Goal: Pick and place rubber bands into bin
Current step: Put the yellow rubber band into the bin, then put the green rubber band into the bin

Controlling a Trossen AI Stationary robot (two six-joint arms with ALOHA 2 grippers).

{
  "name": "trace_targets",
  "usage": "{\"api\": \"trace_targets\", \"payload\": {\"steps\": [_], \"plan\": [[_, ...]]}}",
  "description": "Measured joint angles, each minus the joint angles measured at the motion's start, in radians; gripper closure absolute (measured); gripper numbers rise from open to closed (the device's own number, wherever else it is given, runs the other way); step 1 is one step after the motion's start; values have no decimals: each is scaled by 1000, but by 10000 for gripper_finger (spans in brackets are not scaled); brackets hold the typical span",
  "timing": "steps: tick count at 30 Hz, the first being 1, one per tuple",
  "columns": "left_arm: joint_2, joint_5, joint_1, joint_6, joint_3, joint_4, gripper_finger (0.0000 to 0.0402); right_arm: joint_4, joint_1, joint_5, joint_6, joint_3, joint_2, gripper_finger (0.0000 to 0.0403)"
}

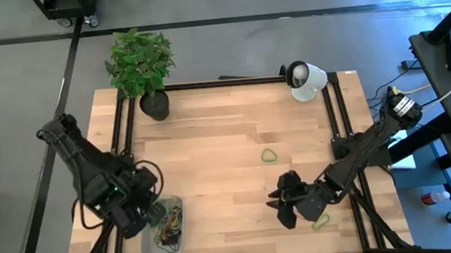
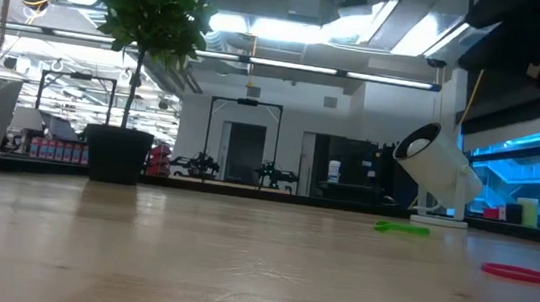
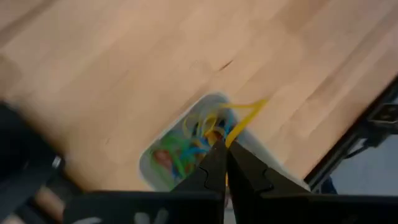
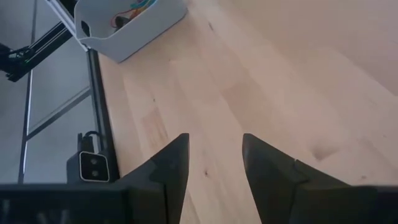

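Note:
The bin [image 1: 162, 230] is a pale tray near the table's near-left corner, holding several coloured rubber bands [image 3: 186, 149]. My left gripper [image 1: 158, 214] hangs over it, shut on a yellow rubber band [image 3: 244, 117]. My right gripper [image 1: 287, 201] is part open and well above bare wood near the table's near-right part, its fingers [image 4: 168, 165] touching nothing. A green band [image 1: 270, 155] lies flat on the table beyond it, and a second band [image 1: 322, 221] lies beside its wrist. The low view shows both bands [image 2: 403, 226] [image 2: 528, 276] lying flat. My left gripper pinches the yellow band [image 3: 231, 138] between its two fingertips, pointing down from above. The free part of the loop [image 3: 252, 109] sticks out past the tips over the bin's rim, lifted clear of the table.
A potted plant [image 1: 145, 68] stands at the table's far-left corner and a white lamp-like object [image 1: 306, 80] at the far-right. Black frame rails [image 1: 337, 124] run along the table's sides. Bare wood [image 1: 212, 161] stretches between the arms.

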Motion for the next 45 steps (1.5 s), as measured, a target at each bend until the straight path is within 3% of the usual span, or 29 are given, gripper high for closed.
{"api": "trace_targets", "payload": {"steps": [5, 15, 28, 34, 41, 45], "plan": [[41, 84, -36, -94, 0, -27, 400, 0, 11, -1, 2, 0, 0, 250], [197, 230, -64, -126, 0, -27, 399, 0, 11, -1, 1, 0, 0, 250], [426, 291, -58, -71, 0, 78, 392, -1, 13, -5, -1, 0, 0, 250], [465, 361, -41, -69, 0, 98, 344, -1, 30, -10, 0, 0, 0, 250], [421, 361, -31, -68, 0, 101, 268, -1, 37, -10, 2, 0, 0, 250], [378, 336, -17, -43, 0, 101, 243, -2, 37, -9, 1, 0, 0, 250]]}}
